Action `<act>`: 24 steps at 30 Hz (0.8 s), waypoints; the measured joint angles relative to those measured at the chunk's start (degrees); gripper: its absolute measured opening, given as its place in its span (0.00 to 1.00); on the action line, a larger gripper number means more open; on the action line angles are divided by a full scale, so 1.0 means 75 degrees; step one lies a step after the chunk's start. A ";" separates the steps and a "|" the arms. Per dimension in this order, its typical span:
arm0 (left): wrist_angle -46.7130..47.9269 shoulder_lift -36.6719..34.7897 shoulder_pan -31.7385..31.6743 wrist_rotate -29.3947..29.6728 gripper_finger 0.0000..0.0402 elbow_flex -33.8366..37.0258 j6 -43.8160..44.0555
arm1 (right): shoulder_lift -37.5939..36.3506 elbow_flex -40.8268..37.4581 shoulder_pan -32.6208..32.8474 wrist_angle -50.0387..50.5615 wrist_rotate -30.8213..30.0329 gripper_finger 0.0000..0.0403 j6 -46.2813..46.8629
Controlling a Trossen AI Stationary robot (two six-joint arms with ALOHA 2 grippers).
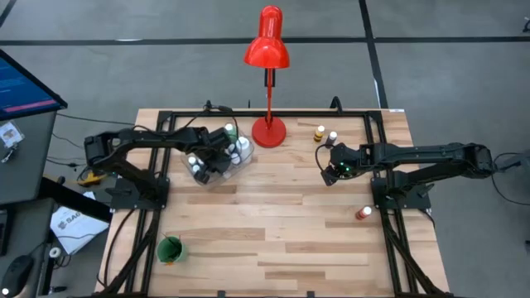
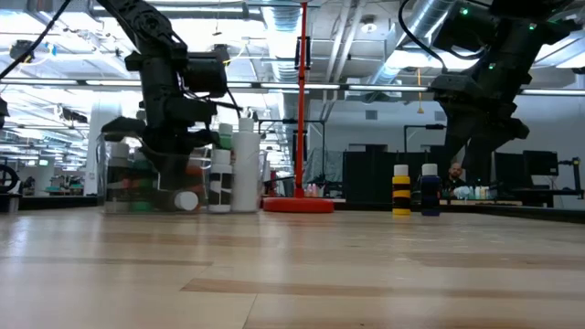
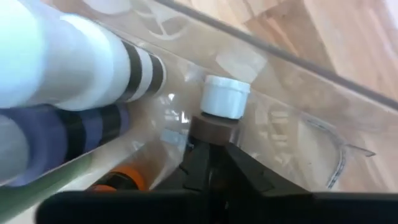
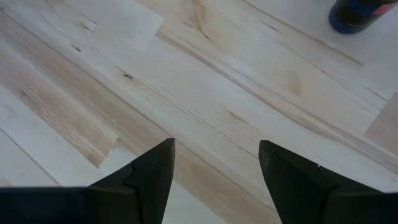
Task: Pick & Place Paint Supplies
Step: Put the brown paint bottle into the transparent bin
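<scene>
Inside the clear plastic bin (image 1: pixel 217 170) just beside the red desk lamp (image 1: pixel 267 124), the left gripper (image 3: pixel 210 155) is pinched together just short of a brown paint bottle (image 3: pixel 214 129) with a white cap (image 3: pixel 226 96). The bottle looks light, rigid and smooth, so its narrow body seems the best hold. The right gripper (image 4: pixel 214 165) hovers with fingers apart over bare wood near two upright bottles (image 1: pixel 325 134).

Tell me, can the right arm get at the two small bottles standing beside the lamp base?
Probably yes. The right gripper hangs open just in front of the two bottles, with only bare table between them, and the lamp base stands off to the side.
</scene>
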State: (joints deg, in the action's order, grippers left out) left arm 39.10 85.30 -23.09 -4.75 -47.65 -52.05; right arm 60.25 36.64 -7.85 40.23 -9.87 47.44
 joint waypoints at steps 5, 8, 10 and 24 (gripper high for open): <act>0.0025 -0.0408 0.0005 -0.0027 0.00 0.0013 0.0100 | 0.0000 0.0000 0.0001 0.0000 0.0000 0.56 0.0000; -0.0007 -0.0443 0.0007 -0.0027 0.01 0.0010 0.0408 | 0.0000 0.0000 0.0000 -0.0003 0.0000 0.56 0.0003; -0.0014 -0.0492 0.0024 -0.0024 0.02 0.0008 0.0621 | 0.0000 0.0000 0.0000 -0.0003 0.0000 0.56 0.0003; -0.0231 0.0087 0.0023 -0.0725 0.38 0.0090 0.0173 | 0.0000 0.0000 -0.0001 -0.0014 0.0000 0.56 0.0020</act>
State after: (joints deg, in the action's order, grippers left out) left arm 37.36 85.96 -22.92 -10.18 -46.97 -50.75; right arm 60.25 36.64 -7.85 40.12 -9.87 47.59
